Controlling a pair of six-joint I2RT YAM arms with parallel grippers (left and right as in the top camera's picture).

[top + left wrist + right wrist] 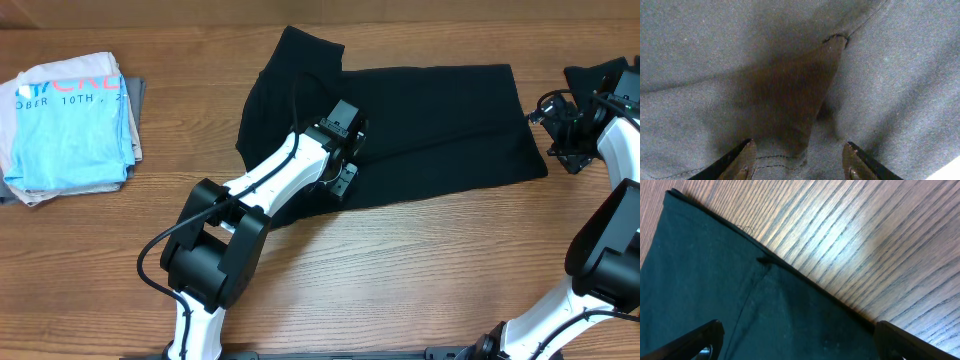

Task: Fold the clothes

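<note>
While the left arm point(275, 175) reaches in over the middle of the bench point(420, 270), the left jaws hang right above the black T-shirt point(440, 120), close to its near edge and left of its middle. From the left wrist, both fingers point(742, 162) stand apart, part-way open, with a stitched hem lying between them and nothing clamped. A wedge of brownish, shaded cloth shows where the shirt folds.

The shirt lies spread across the centre of the bench, long side running left to right, with one sleeve poking out at the far-left corner. Over at its right-hand edge sits the right arm point(610, 240), and the right jaws are spread wide, holding nothing. In the right wrist view the fingers point(695, 342) are far apart above the hemmed edge, where dark fabric meets bare wood grain.

Another black garment point(590, 78) lies at the far-right corner, partly behind that arm. Well off to the left, a folded light-blue T-shirt point(70, 115) with printed lettering rests on a grey cloth point(138, 92).
</note>
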